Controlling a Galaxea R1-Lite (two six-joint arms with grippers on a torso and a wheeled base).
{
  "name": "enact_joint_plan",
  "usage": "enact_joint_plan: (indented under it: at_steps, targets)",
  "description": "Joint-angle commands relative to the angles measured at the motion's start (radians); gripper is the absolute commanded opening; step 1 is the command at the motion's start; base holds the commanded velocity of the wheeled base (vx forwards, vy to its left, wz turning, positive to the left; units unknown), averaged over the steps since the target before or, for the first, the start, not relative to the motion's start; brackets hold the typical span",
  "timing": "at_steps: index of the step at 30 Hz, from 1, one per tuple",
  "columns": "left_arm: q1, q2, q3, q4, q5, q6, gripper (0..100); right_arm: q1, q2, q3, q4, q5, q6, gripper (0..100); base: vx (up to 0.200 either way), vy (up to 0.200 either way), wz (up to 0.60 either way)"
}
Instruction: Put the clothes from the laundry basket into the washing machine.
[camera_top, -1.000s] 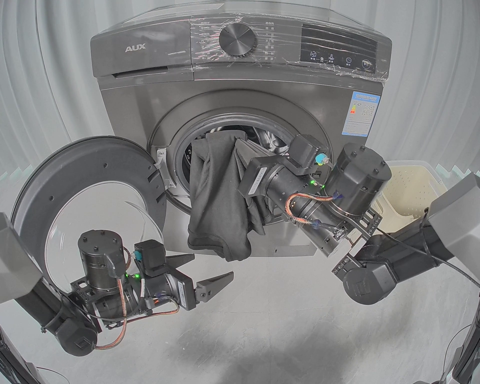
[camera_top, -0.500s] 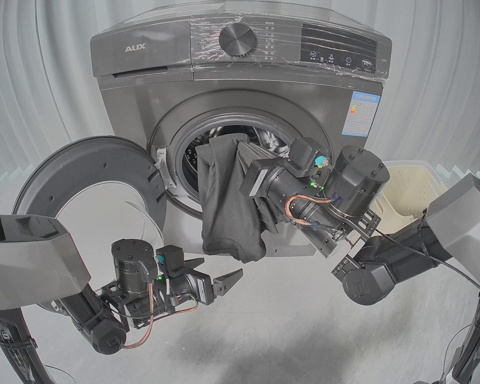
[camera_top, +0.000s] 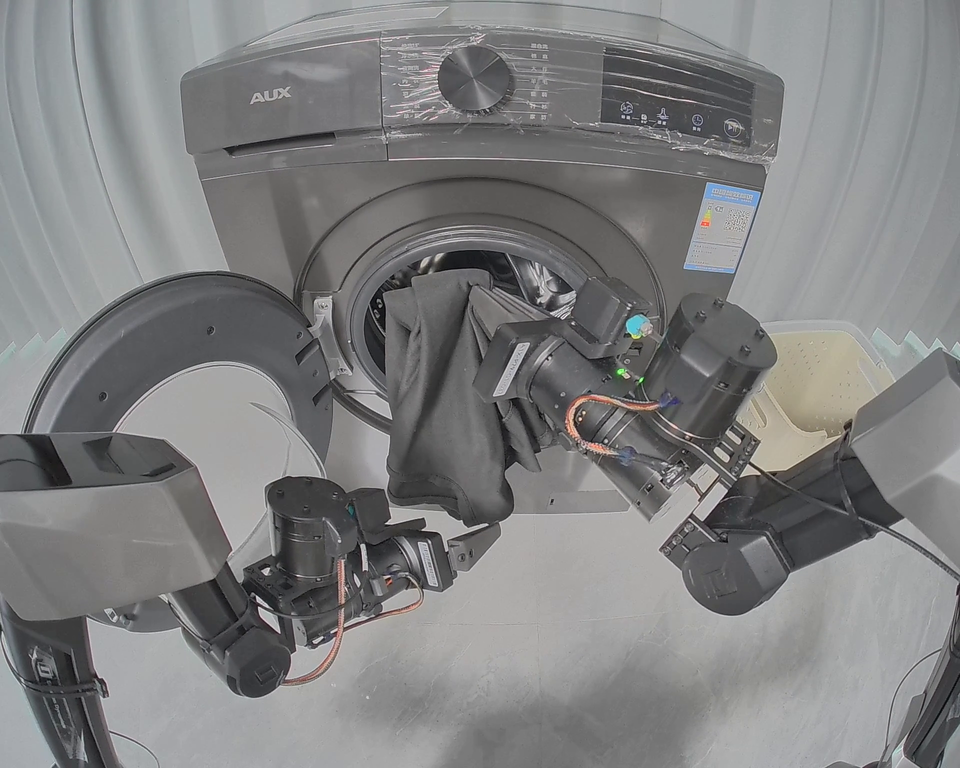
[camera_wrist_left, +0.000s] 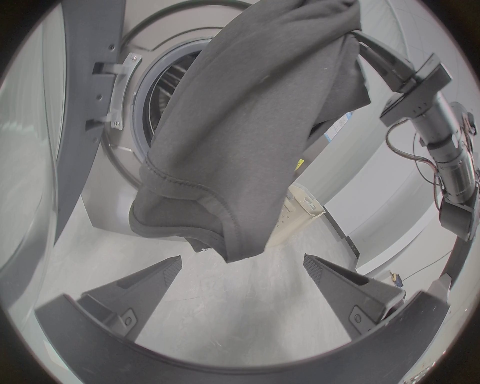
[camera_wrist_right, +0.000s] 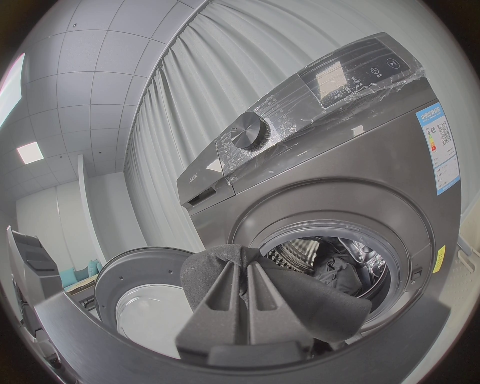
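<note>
A dark grey garment (camera_top: 440, 410) hangs out of the washing machine's (camera_top: 300, 200) round opening, its hem dangling well below the rim. My right gripper (camera_top: 482, 300) is shut on its upper part at the mouth of the drum; the same grip shows in the right wrist view, with the gripper (camera_wrist_right: 242, 267) pinching the cloth (camera_wrist_right: 320, 305). Another dark piece (camera_wrist_right: 340, 272) lies inside the drum. My left gripper (camera_top: 470, 545) is open just below the hem. From the left wrist, the garment (camera_wrist_left: 240, 125) hangs above the spread gripper (camera_wrist_left: 240, 270) without touching it.
The machine's round door (camera_top: 170, 340) stands swung open on the left, close behind my left arm. The cream laundry basket (camera_top: 830, 380) sits on the floor to the right of the machine, behind my right arm. Bare grey floor lies in front.
My left arm has moved right, bringing its open gripper under the garment's hem. The garment swayed slightly; the right gripper has stayed at the drum opening.
</note>
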Motion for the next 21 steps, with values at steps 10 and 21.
enact_joint_plan:
  at_steps: [10,21]
  targets:
    - [-0.001,0.031,-0.087,0.084,0.0,-0.151,100,0.006,0.0,0.002,-0.003,0.0,0.0,0,0.0,0.0,0.0]
    - [-0.013,0.066,-0.166,0.076,0.009,-0.149,100,0.013,0.0,0.015,-0.015,0.0,0.0,0,0.0,0.0,0.0]
